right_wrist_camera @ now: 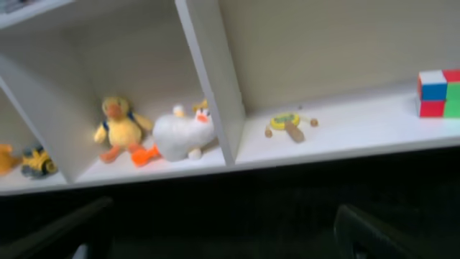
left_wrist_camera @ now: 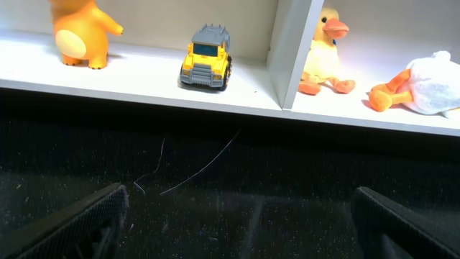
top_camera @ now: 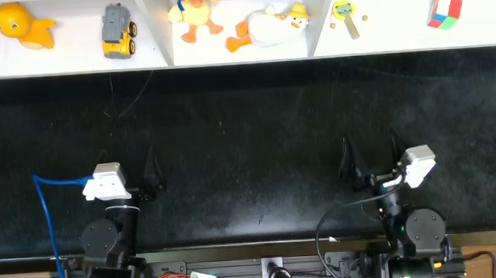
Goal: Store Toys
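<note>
Now, both arms stand along the near edge of the black work surface [top_camera: 248, 130], well apart, each on its own side. The left gripper [top_camera: 129, 169] hangs low over the mat with its fingers spread wide and holding nothing. I note the same for the right gripper [top_camera: 370, 158]: fingers wide apart, nothing held.

Every toy I can see sits in the white shelf [top_camera: 244, 56] along the far edge of the surface, which is split into three compartments.

- Left compartment: an orange dinosaur-like figure [top_camera: 23, 25] and a yellow truck [top_camera: 118, 32] with a grey top. They stand apart, the truck nearer the divider.
- Middle compartment: a yellow plush duck [top_camera: 195, 12] sits upright. A white plush duck [top_camera: 268, 27] lies on its side just beside it, orange feet toward the yellow one.
- Right compartment: a small rattle-like toy [top_camera: 346, 16] with a wooden handle lies near the divider. A multicoloured cube [top_camera: 445, 13] stands well apart from it.

A blue cable [top_camera: 45, 201] loops beside the left arm's base.
</note>
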